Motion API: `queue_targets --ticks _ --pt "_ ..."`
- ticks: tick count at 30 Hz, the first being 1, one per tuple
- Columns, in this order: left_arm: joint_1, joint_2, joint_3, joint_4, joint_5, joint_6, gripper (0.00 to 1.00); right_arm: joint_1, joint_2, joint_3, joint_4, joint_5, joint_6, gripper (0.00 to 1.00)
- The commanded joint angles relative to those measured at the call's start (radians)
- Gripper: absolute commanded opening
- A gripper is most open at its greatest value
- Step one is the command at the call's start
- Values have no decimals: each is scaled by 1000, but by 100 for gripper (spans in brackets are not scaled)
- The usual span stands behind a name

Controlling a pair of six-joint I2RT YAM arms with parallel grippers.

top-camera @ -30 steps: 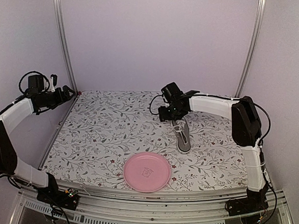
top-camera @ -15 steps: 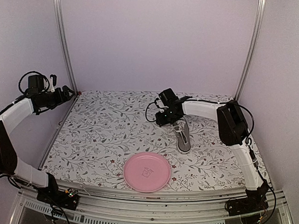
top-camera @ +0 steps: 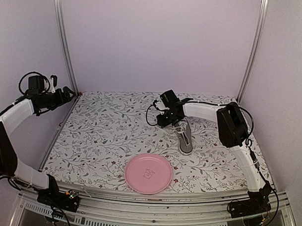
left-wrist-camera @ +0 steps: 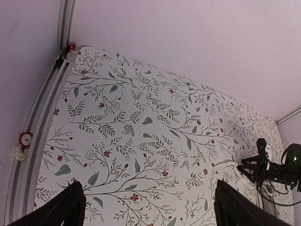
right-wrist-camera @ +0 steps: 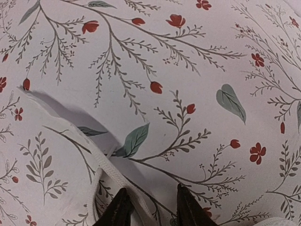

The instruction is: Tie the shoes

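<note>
Far left: the left claw (top-camera: 72, 94) hung up high over the back-left corner of the floral worktop (top-camera: 100, 136), well away from everything. Its wrist cam showed both fingers (left-wrist-camera: 70, 207) spread wide apart with nothing between them but the cloth pattern far below, so it was fully open and empty.

Moving right, the pink plate (top-camera: 149, 173) sat near the front edge, roughly in the middle, with nothing on it that I could make out besides a little print in its centre.

Behind the plate and a touch to the right, the right claw (top-camera: 163, 121) was down low at the worktop, just beside the heel end of the sneaker (top-camera: 185, 136). The little grey sneaker lay flat on its sole, right of centre, with its white toe pointing toward the near edge and its heel toward the back wall, clear of the plate.

From the right wrist cam, a white lace (right-wrist-camera: 84, 141) trailed loose across the cloth and ran in between the two fingertips (right-wrist-camera: 123, 202). The fingers were drawn fairly close together with a gap left. Honestly, I couldn't tell whether the right claw (right-wrist-camera: 151, 193) was actually pinching that lace or just straddling it, since the contact spot was cut off at the bottom of the frame.
</note>
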State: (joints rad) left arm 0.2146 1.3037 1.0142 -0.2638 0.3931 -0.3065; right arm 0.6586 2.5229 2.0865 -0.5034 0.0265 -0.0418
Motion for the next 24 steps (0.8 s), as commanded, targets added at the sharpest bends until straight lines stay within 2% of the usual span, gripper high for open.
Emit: queue_targets --ticks 1,3,4,9,12,18,24 --pt "9 -8 -3 1 -5 12 94 -4 36 14 -9 -50 -72 25" --pt "9 -7 -2 -1 -4 14 94 -5 34 14 9 -53 -73 6" --pt "9 -8 -2 0 -6 14 94 -5 29 14 20 -42 -69 3" --pt "9 -10 -5 0 -14 18 94 -5 -70 9 91 67 -20 2" --pt "8 -14 -12 7 -13 17 94 -5 -218 -51 159 184 20 2" --pt "-33 -12 -19 10 -43 25 93 -13 -503 -363 277 377 97 2" --pt "-148 -8 -21 16 -83 48 93 -54 -783 -715 276 487 250 2"
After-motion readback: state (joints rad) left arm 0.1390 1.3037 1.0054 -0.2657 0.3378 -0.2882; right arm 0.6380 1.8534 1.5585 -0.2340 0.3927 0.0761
